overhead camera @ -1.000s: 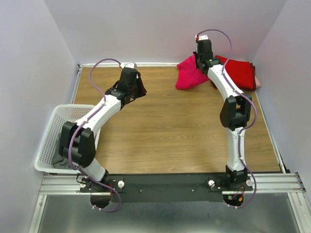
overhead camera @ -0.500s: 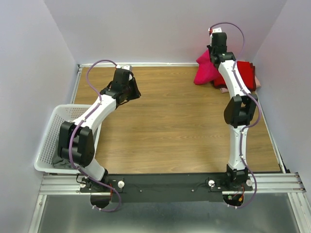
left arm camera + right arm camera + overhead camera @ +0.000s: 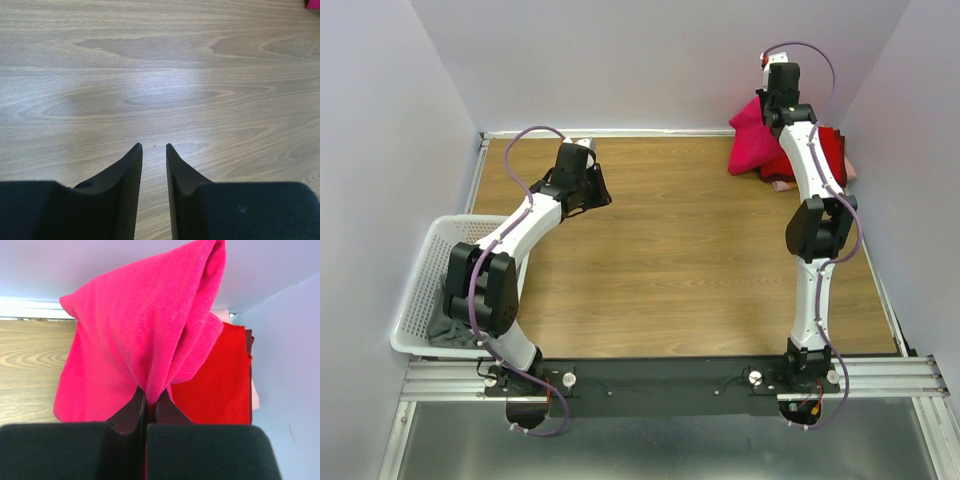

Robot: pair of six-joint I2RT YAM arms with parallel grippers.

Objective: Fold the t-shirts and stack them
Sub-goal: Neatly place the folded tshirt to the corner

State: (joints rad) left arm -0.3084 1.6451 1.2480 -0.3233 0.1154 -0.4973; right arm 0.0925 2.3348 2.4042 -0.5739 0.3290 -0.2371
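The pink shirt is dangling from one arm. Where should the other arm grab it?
Probably the loose bottom corner of the pink shirt, coming from the left over the bare table. It hangs free there. The right end effector already pinches the bunched top, and the red stack and the wall crowd the right side.
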